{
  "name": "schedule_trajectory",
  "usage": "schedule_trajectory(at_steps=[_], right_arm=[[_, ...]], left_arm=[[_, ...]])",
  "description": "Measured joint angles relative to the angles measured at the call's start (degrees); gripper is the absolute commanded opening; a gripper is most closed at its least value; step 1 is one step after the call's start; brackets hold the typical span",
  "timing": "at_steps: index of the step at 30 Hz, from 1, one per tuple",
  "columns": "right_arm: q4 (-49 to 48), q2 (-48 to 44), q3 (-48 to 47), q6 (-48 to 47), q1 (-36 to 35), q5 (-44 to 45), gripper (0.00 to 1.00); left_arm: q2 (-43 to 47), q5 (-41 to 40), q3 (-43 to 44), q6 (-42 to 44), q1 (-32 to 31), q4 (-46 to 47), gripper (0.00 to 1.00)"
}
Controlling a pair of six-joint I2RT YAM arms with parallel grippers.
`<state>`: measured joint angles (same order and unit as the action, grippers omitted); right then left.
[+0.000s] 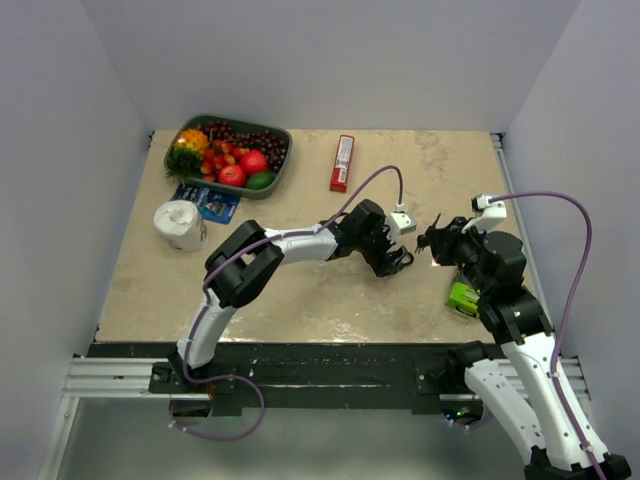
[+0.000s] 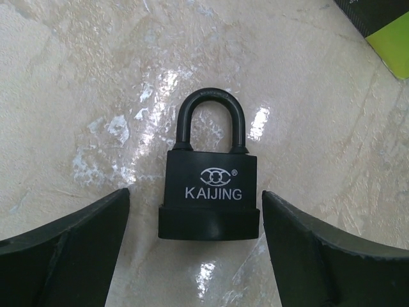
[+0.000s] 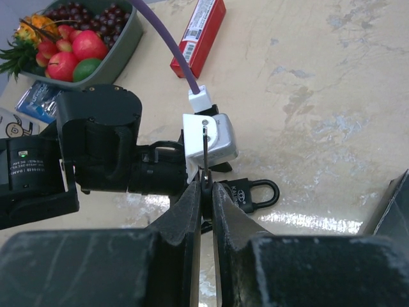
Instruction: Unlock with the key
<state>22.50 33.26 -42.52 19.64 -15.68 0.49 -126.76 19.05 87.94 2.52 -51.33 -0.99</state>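
On the beige worktop (image 2: pixel 77 77), the left hand (image 2: pixel 195 195) is straddling, fingers spread wide, a black metal KAIJING padlock (image 2: pixel 209 192); the right hand (image 3: pixel 206 185) is pinching a black-headed silver-bladed key (image 3: pixel 204 153).

- "KAIJING" in pale capitals stands on the front of the black padlock (image 2: pixel 209 192).
- At 12 o'clock of that word is a linked-rings emblem, with a small ® at its 2 o'clock.
- The print on the red box (image 1: pixel 342 163) is too small to read.

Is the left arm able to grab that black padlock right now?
Probably yes. The left pincer is open, one finger on each side of the black KAIJING padlock, with nothing else between.
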Motion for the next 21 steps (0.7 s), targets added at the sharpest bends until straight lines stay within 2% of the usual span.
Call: schedule_trajectory(at_steps=[4, 6, 9, 10, 12, 13, 15, 16, 17, 21], right_arm=[[0.0, 0.0, 0.0, 0.17, 0.0, 0.0, 0.0], [0.02, 0.0, 0.0, 0.2, 0.0, 0.0, 0.0], [0.02, 0.0, 0.0, 0.2, 0.0, 0.0, 0.0], [0.02, 0.0, 0.0, 0.2, 0.0, 0.0, 0.0], [0.02, 0.0, 0.0, 0.22, 0.0, 0.0, 0.0], [0.02, 0.0, 0.0, 0.24, 0.0, 0.0, 0.0], [0.02, 0.0, 0.0, 0.26, 0.0, 0.0, 0.0], [0.02, 0.0, 0.0, 0.28, 0.0, 0.0, 0.0], [0.02, 0.0, 0.0, 0.28, 0.0, 0.0, 0.0], [0.07, 0.0, 0.0, 0.33, 0.0, 0.0, 0.0]], left_arm=[[-0.33, -0.22, 0.09, -0.48, -0.02, 0.07, 0.71], [-0.5, -0.31, 0.33, -0.63, -0.17, -0.04, 0.68], [-0.87, -0.74, 0.85, -0.74, -0.5, -0.22, 0.51], [-0.87, -1.14, 0.92, -0.85, -0.63, -0.33, 0.39], [-0.87, -1.86, 0.98, -1.07, -0.94, -0.39, 0.28], [-0.87, -2.34, 0.98, -1.33, -1.07, -0.39, 0.2], [-0.87, -3.63, 0.98, -2.25, -1.36, -0.22, 0.12], [-0.85, -4.5, 0.85, -3.15, -1.53, 0.04, 0.05], [-0.7, -5.46, 0.5, -4.04, -1.64, 0.55, 0.01], [0.9, -12.22, -2.58, -9.27, -2.36, 3.15, 0.0]])
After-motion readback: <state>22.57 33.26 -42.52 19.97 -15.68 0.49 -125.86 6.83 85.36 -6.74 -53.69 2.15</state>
